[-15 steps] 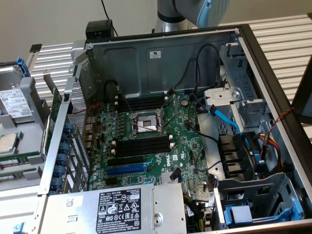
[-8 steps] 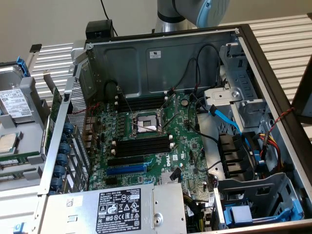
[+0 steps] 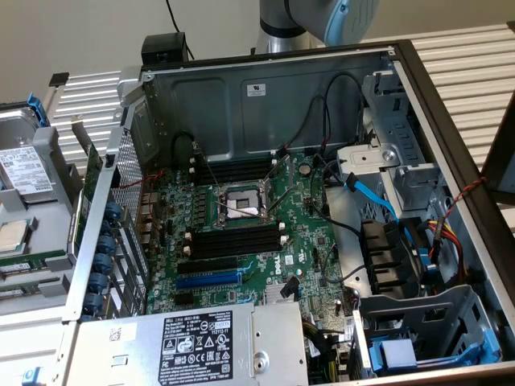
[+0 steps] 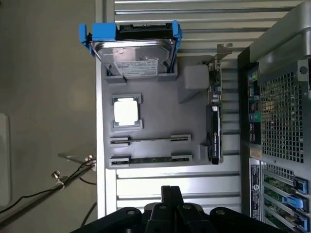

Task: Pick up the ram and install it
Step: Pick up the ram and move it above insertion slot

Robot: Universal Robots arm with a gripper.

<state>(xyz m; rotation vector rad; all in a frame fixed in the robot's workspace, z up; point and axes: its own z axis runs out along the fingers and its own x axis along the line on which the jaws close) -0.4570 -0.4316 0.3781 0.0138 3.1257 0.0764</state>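
The ram is a thin dark-green stick standing on edge between two grey holders on a grey parts tray. A second thin stick sits in the parallel holder beside it. My gripper hovers above the tray's near edge, a short way from the sticks, with its black fingers shut together and nothing between them. In the exterior view the open computer case shows the motherboard with empty black memory slots beside the CPU socket. The arm rises behind the case.
The tray also carries a hard drive in a blue caddy, a CPU chip and a card standing on edge. The case's perforated wall stands close beside the tray. A long blue expansion slot, cables and the power supply crowd the case.
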